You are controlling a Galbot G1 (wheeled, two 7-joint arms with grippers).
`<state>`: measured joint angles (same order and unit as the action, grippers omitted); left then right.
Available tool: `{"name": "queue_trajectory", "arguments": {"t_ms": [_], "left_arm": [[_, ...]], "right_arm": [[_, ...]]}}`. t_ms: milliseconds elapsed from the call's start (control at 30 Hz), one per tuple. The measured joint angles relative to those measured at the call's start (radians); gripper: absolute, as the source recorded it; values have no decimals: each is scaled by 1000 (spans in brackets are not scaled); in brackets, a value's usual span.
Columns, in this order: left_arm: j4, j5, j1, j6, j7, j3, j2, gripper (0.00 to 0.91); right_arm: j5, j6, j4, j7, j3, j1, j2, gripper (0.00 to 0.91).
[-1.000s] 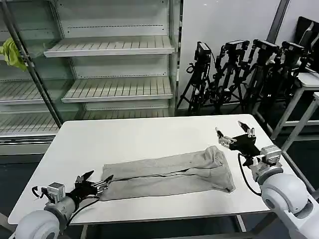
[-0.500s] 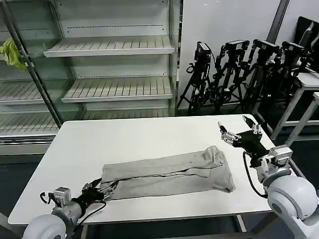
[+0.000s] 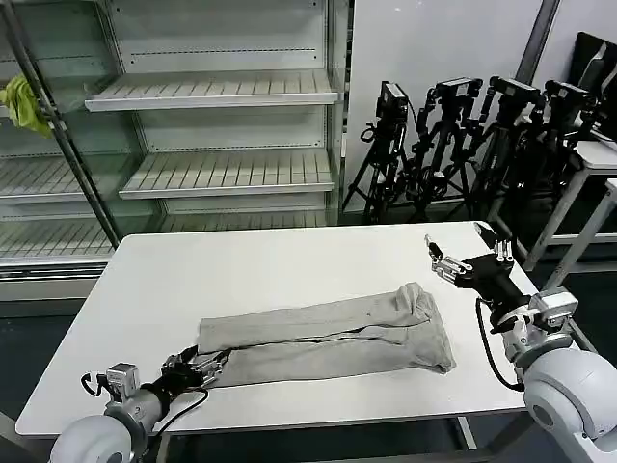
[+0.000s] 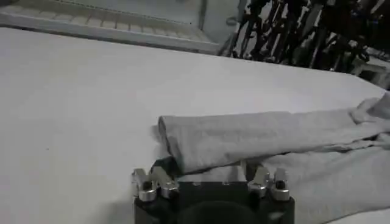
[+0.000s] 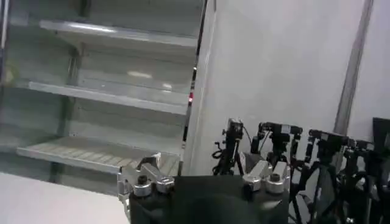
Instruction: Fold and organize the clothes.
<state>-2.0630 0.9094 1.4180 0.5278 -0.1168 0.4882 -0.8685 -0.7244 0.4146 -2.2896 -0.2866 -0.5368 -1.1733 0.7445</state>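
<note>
We see the grey shirt (image 3: pixel 328 338) lying folded into a long band across the middle of the tabletop (image 3: pixel 260 260), and we judge it soft, light and floppy, best pinched at an end edge or corner. Our left tool (image 3: pixel 200 367), at the lower left of the head view, is closing on the band's left end, where a second ago it was higher. Our right tool (image 3: pixel 465 258) stays spread at the right, now higher.

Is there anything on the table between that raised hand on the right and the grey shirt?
Nothing visible. The right hand hangs open above the table's far right part, with only bare tabletop between it and the folded grey shirt. The left hand is already at the shirt's other end.
</note>
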Motion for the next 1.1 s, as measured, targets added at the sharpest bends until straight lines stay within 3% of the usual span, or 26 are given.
{"name": "queue_trajectory", "arguments": {"t_ms": [267,767,1100], "left_arm": [[10,-4,-5,0,6,-3,-14,50],[19,-27,-3,-13,18,2,-28,40],[24,-34,30,-18,19,60,20,40]], "right_arm": [[14,-1,-4,4,0,-14,9,907],[31,-11,-13,9,-6,-36,23,907],[38,-20,-2,11,21,-5,36,907]]}}
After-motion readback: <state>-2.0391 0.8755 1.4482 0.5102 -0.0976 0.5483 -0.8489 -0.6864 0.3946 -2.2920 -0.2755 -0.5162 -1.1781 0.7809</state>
